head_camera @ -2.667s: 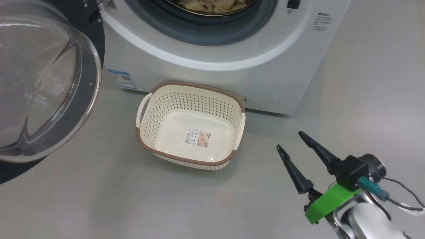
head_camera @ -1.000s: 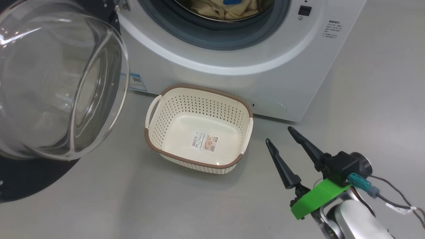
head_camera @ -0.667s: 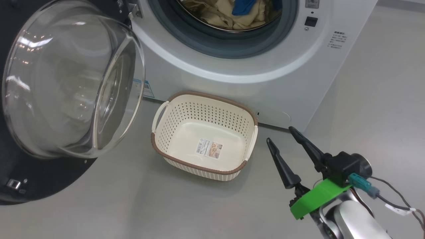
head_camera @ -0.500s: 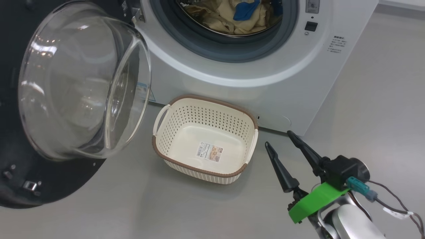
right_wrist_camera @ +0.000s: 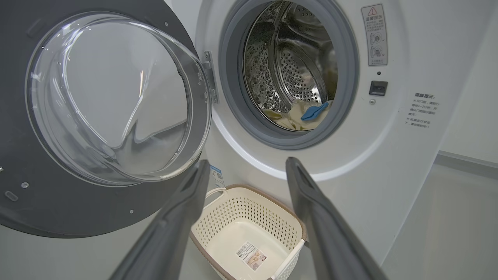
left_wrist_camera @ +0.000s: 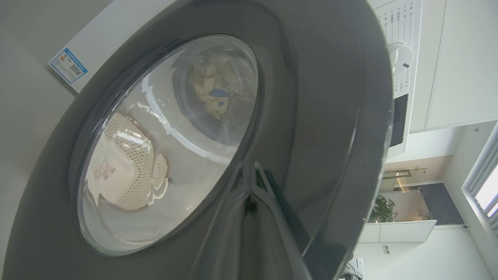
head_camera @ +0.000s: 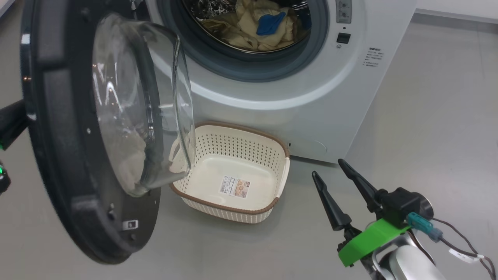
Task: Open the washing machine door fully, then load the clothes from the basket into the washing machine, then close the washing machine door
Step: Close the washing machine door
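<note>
Hiding part of the basket (head_camera: pixel 241 149): the washing machine door (head_camera: pixel 58 147)

This is a home-style laundry corner. A white front-loading washing machine (head_camera: pixel 311 101) stands on a smooth grey floor (head_camera: pixel 435 116) against a pale wall (right_wrist_camera: pixel 484 116), with a cream laundry basket (head_camera: pixel 237 146) before it. The left wrist view shows white cupboard doors (left_wrist_camera: pixel 459 58), a potted plant (left_wrist_camera: pixel 383 208) and, blurred at the edge, what may be a slatted window (left_wrist_camera: pixel 484 186).
</note>
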Controlling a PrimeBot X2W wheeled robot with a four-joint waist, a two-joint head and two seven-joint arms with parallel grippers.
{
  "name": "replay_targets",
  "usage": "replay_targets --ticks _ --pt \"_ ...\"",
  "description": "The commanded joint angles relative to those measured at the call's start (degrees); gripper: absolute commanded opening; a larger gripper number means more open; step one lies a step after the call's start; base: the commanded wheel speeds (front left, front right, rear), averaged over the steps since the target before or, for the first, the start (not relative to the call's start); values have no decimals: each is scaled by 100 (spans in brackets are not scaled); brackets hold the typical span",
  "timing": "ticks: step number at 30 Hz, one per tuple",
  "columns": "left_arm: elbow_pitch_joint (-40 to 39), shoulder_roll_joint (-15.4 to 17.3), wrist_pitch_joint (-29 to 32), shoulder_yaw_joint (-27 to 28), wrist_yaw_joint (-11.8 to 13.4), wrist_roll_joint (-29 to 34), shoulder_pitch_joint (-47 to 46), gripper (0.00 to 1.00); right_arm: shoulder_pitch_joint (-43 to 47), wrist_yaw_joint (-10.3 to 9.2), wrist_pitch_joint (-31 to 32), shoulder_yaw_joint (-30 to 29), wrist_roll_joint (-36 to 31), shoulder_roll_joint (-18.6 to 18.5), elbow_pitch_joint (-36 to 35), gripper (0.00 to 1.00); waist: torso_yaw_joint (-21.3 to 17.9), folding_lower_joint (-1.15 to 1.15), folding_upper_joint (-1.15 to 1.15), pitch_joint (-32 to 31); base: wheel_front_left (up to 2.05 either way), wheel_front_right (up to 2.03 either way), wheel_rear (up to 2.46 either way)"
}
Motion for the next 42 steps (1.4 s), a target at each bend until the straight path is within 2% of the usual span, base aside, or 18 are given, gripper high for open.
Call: replay_targets --ticks 1,4,10,16,28,34,42 --pt "-395 150 89 80 722 8 -164 0 -75 10 -37 60 48 53 -184 100 -79 0 0 -32 0 0 0" --pt "-630 27 32 -66 797 92 -128 0 -62 10 -37 41 53 75 -196 100 -188 0 0 -33 0 0 0" --pt "-765 -249 -187 -207 759 168 -157 0 -74 10 -37 8 59 109 -211 100 -421 0 0 -27 0 0 0" --pt "-594 -507 -441 -348 568 247 -260 0 -98 10 -37 -11 55 135 -213 100 -789 0 0 -6 0 0 0" --pt "-195 -777 -836 -385 227 309 -501 0 -62 10 -37 -53 65 167 -216 100 -1614 0 0 -34 0 0 0" --pt "83 -837 -1073 -352 18 374 -610 0 -45 10 -37 -83 67 174 -235 100 -1857 0 0 -31 0 0 0" --pt "466 -991 -1331 -348 -243 381 -814 0 -63 10 -37 -105 64 180 -241 100 -1993 0 0 -10 0 0 0"
